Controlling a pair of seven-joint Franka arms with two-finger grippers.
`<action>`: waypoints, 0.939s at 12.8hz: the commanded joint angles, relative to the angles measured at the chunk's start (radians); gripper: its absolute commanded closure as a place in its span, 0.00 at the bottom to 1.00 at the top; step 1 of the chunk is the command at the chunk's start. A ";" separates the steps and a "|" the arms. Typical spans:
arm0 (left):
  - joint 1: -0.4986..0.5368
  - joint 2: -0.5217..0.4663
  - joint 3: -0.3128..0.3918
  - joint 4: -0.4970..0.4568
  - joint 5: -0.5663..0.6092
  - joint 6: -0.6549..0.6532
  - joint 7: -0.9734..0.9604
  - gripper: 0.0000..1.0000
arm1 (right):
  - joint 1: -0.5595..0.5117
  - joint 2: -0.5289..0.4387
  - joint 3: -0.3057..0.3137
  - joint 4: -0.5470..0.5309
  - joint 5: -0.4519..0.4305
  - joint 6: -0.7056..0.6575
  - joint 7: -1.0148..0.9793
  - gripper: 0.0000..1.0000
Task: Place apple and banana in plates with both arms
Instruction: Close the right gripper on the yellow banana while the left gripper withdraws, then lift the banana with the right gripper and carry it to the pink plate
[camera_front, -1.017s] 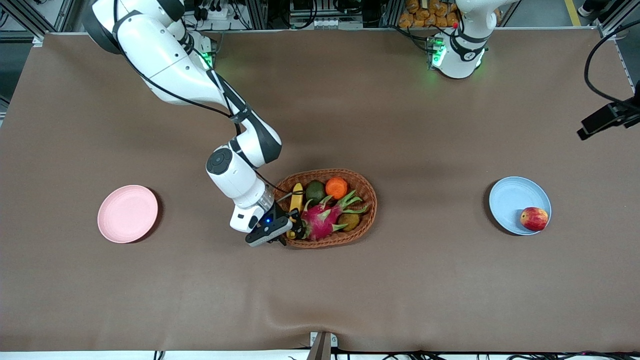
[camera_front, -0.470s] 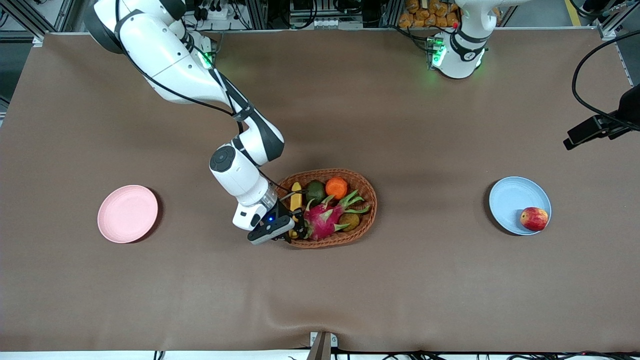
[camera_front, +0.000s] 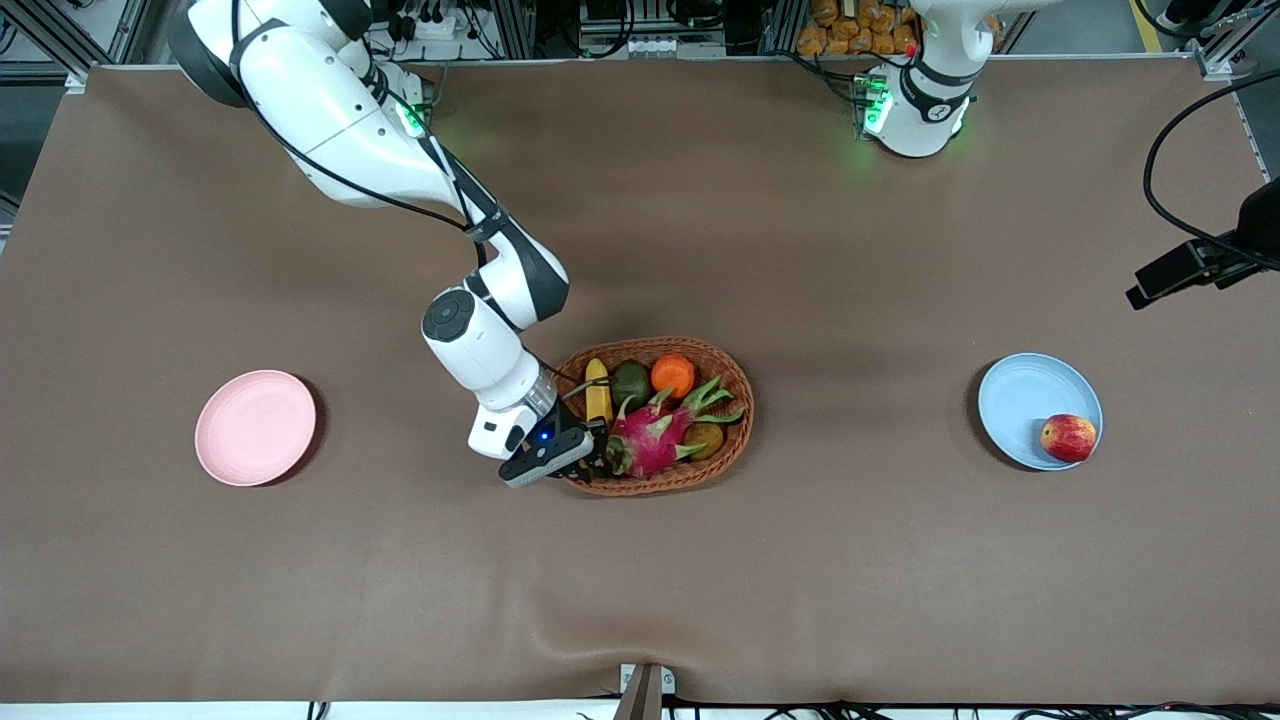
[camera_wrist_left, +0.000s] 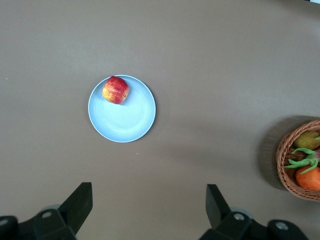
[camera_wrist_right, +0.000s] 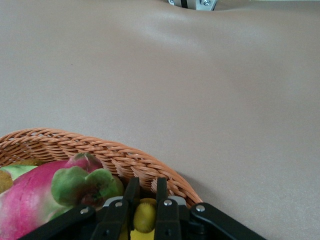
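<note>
1. Where the wicker basket (camera_front: 655, 415) sits mid-table, we see the right gripper (camera_front: 590, 458) down inside its end toward the right arm's end of the table, fingers (camera_wrist_right: 162, 212) clamped on the banana (camera_front: 598, 392).
2. We find the banana lying in the basket beside the dragon fruit (camera_front: 655, 435), its yellow end pinched between the black fingers in the right wrist view.
3. We also count an avocado (camera_front: 630, 382) and an orange (camera_front: 674, 375) in the basket, both farther from the front camera than the dragon fruit.
4. We see the apple (camera_front: 1068, 437) resting in the blue plate (camera_front: 1015, 395), well apart from the basket toward the left arm's end of the table.
5. We see the pink plate (camera_front: 255, 427) well apart from the basket toward the right arm's end, with nothing on it.
6. We find the left gripper (camera_wrist_left: 147, 205) waiting high over the table near the blue plate, its fingers spread wide and holding nothing.
</note>
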 joint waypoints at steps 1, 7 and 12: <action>-0.004 0.015 0.006 0.016 -0.017 0.008 0.015 0.00 | -0.004 -0.032 0.000 -0.023 -0.031 0.003 0.017 1.00; -0.006 0.026 0.006 0.018 -0.015 0.010 0.015 0.00 | -0.027 -0.166 0.000 -0.008 -0.029 -0.220 0.024 1.00; 0.002 0.029 0.006 0.022 -0.017 0.014 0.015 0.00 | -0.107 -0.267 -0.002 0.012 -0.028 -0.466 0.010 1.00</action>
